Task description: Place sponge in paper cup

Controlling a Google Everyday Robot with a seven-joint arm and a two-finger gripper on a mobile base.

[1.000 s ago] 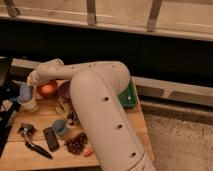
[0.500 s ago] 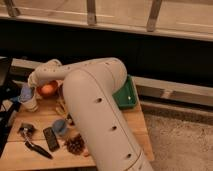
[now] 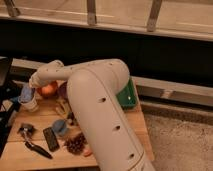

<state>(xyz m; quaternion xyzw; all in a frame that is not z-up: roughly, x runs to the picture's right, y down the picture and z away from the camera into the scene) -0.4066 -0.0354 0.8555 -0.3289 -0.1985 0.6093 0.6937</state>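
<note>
A white paper cup [image 3: 31, 104] stands at the left edge of the wooden table [image 3: 107, 127]. A blue sponge [image 3: 24, 93] sits at the cup's mouth, sticking out above the rim. My gripper [image 3: 30, 88] is at the end of the long white arm [image 3: 95, 95], right over the cup and against the sponge. It is not holding the sponge.
An orange fruit [image 3: 48, 89] and a dark purple item [image 3: 62, 90] lie just right of the cup. A green bin [image 3: 128, 95] stands behind the arm. A blue bowl [image 3: 60, 127], a black device [image 3: 50, 138], a pinecone [image 3: 76, 144] and a black tool [image 3: 36, 149] lie near the front.
The arm's big forelink has shifted slightly to the right. The gripper and the blue sponge stay at the paper cup's mouth.
</note>
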